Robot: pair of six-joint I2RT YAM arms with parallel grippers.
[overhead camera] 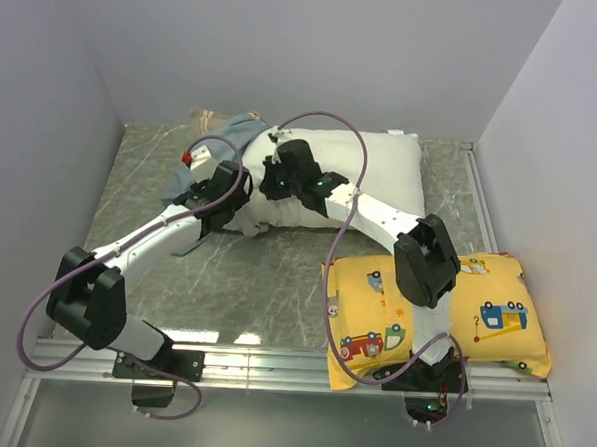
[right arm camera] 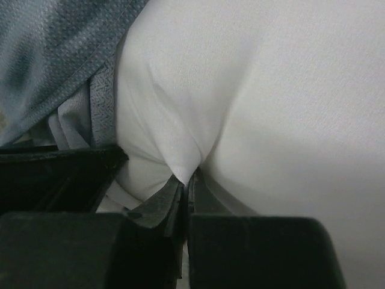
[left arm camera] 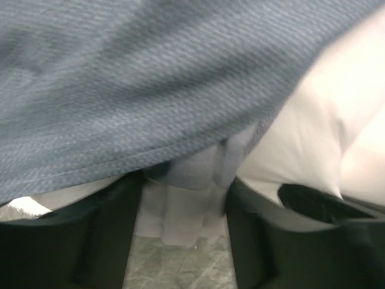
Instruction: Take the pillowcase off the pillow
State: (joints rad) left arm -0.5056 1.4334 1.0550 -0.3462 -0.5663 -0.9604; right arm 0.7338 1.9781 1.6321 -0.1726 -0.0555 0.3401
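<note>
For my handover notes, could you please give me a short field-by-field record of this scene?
pillow: white, mostly bare, at the far side of the table
pillowcase: blue-grey, bunched at the pillow's left end
right hand: shut, pinching a fold of the pillow
left hand: open, at the pillowcase's hem
yellow printed pillow: near right corner of the table
</note>
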